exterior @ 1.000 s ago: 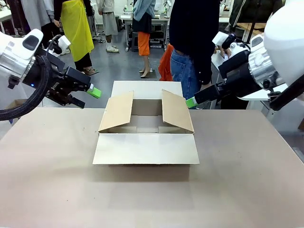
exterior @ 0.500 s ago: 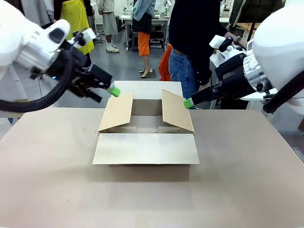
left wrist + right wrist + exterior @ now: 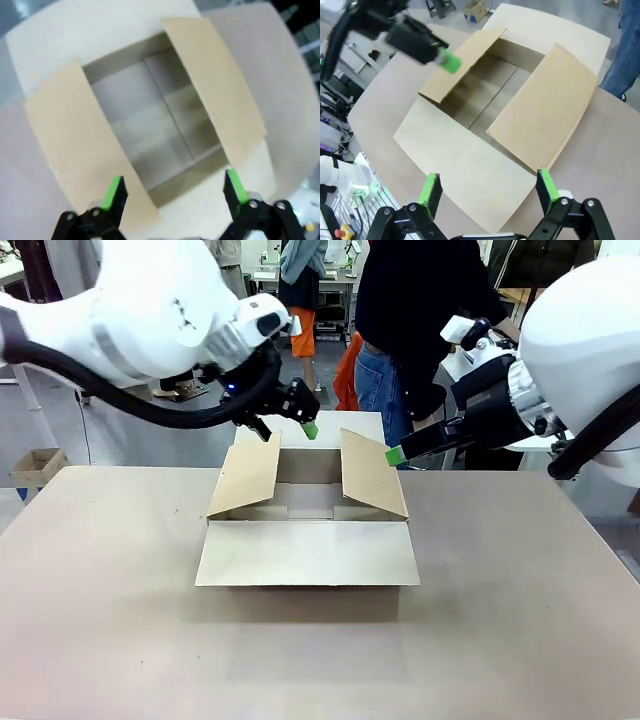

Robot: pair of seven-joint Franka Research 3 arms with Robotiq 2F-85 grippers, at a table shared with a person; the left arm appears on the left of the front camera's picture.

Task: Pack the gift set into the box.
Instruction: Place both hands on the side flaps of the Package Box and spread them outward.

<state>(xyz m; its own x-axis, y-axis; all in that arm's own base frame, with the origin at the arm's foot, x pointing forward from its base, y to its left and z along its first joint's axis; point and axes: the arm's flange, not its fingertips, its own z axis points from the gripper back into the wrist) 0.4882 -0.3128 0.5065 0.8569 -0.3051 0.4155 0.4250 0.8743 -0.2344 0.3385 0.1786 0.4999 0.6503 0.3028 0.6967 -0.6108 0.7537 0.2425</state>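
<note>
Beige bench (image 3: 110, 630) holds the box (image 3: 308, 552) at centre, flaps spread; a person (image 3: 410, 330) stands at 12 o'clock. Left arm reaches across, left pincer (image 3: 174, 181) apart above the box's 12 o'clock edge. Right pincer (image 3: 487, 179), apart, hovers at 2 o'clock.

Nothing is coming through as readable text from where I'm standing. The box (image 3: 306, 552) is showing only plain brown cardboard on its open flaps. In both wrist views its inner floor is looking just as plain, with no print, label or number on it. A small dark mark is sitting on the white shell of the left arm (image 3: 150, 310). It may be a maker's logo, but it is showing too small and soft to make out any letters.
</note>
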